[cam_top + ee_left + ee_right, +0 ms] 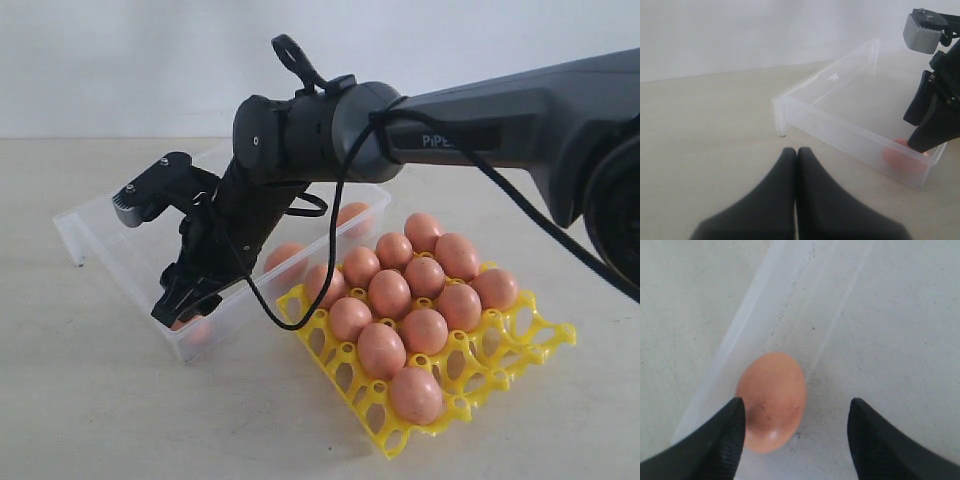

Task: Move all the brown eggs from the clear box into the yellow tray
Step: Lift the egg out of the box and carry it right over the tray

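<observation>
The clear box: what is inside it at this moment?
One brown egg lies in the near corner, inside the open right pincer. Two more eggs show farther back. The arm covers part of the clear box, so others could hide there.

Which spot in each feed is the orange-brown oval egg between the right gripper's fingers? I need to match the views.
Exterior view: the orange-brown oval egg is low left, in the near corner of the clear plastic box, partly behind the open right gripper.
Left wrist view: lower right, an orange blur behind the box's wall.
Right wrist view: centre, lower half.
Shared landmark: that gripper, its fingers at the egg in every view.
</observation>
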`<state>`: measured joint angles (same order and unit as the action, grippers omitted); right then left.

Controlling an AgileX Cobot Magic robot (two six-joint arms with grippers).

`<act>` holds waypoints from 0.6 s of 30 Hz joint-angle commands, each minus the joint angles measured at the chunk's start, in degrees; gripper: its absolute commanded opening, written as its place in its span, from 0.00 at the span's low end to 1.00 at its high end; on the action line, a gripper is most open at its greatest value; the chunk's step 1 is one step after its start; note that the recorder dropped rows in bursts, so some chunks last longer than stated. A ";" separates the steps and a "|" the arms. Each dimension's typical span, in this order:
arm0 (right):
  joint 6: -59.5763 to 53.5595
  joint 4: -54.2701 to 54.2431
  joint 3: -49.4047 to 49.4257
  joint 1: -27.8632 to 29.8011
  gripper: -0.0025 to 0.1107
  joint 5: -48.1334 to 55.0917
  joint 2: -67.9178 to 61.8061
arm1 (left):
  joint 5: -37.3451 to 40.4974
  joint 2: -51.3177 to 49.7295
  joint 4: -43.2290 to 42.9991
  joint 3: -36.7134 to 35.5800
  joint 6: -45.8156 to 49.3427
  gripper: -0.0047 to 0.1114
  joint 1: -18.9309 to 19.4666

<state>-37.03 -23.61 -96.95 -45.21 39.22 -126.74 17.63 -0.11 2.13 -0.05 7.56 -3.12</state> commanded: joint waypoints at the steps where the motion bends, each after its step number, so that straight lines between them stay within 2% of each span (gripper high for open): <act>1: -0.79 -0.56 -0.35 -0.02 0.53 -0.24 -0.12 | -0.49 0.11 -0.11 0.05 0.02 0.00 0.18; 16: 1.30 -1.69 -0.35 -0.02 0.53 -2.09 -5.02 | -0.49 0.11 -0.11 0.05 0.02 0.00 0.18; 18: 1.59 -1.45 -0.35 -0.02 0.37 -3.54 -5.07 | -0.49 0.11 -0.11 0.05 0.02 0.00 0.18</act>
<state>-35.77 -25.65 -97.23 -45.21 36.70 -131.48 17.63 -0.11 2.13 -0.05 7.56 -3.12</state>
